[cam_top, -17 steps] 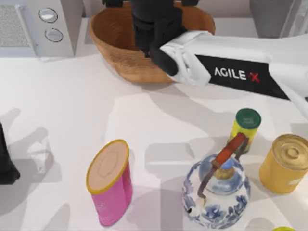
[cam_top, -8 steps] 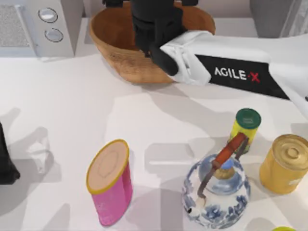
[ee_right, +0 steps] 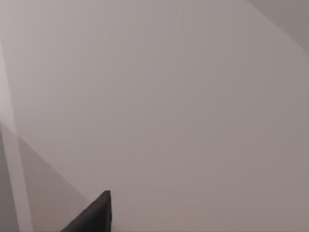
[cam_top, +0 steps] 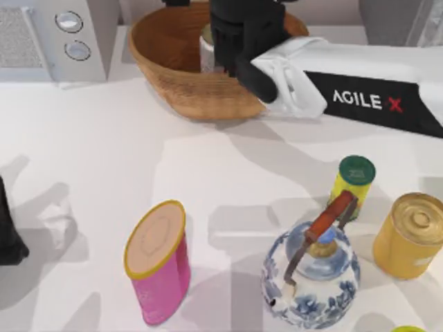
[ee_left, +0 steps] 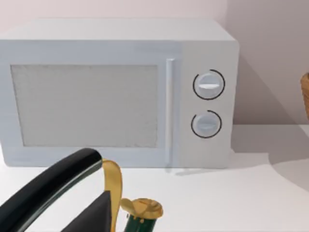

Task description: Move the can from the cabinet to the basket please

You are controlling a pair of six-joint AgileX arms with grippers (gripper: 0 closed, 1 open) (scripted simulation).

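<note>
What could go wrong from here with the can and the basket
1. The can stands inside the basket right beside the right arm's wrist; pulling away sideways might knock it over.
2. The right arm reaches over the basket's rim, so a low retreat might drag the basket.
3. The left arm is parked at the table's left edge, beside the microwave; no risk there.

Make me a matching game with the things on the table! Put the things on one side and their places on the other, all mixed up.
Things:
1. small white-silver drink can
2. pink cylinder tin with a tan lid
3. wide yellow tin with a gold lid
4. blue-and-white china teapot

Places:
A. at the table's right edge
B. inside the woven brown wicker basket
C. near edge, left of the teapot
D. just in front of the slim yellow bottle with a green cap

Pairs: 1-B, 2-C, 3-A, 4-D
</note>
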